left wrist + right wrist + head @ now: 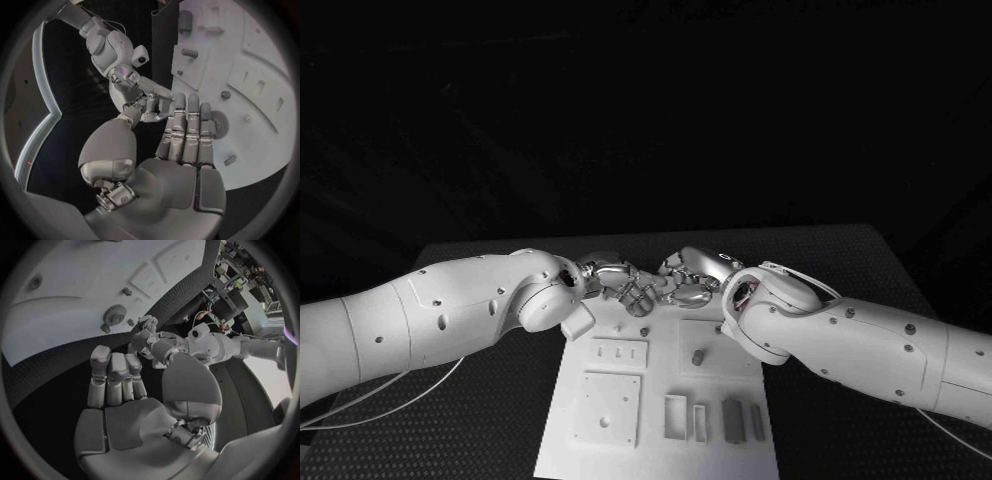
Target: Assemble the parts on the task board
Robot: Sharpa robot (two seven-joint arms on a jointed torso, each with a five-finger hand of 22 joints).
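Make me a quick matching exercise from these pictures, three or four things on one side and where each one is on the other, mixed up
Things:
1. left hand
2. right hand
3. task board
4. peg

Places:
A. stands upright on the board, near the right arm
B. comes in from the picture's right, over the board's far end
C. lies flat in the table's middle
D. comes in from the picture's left, meeting the other hand

Pairs: 1-D, 2-B, 3-C, 4-A
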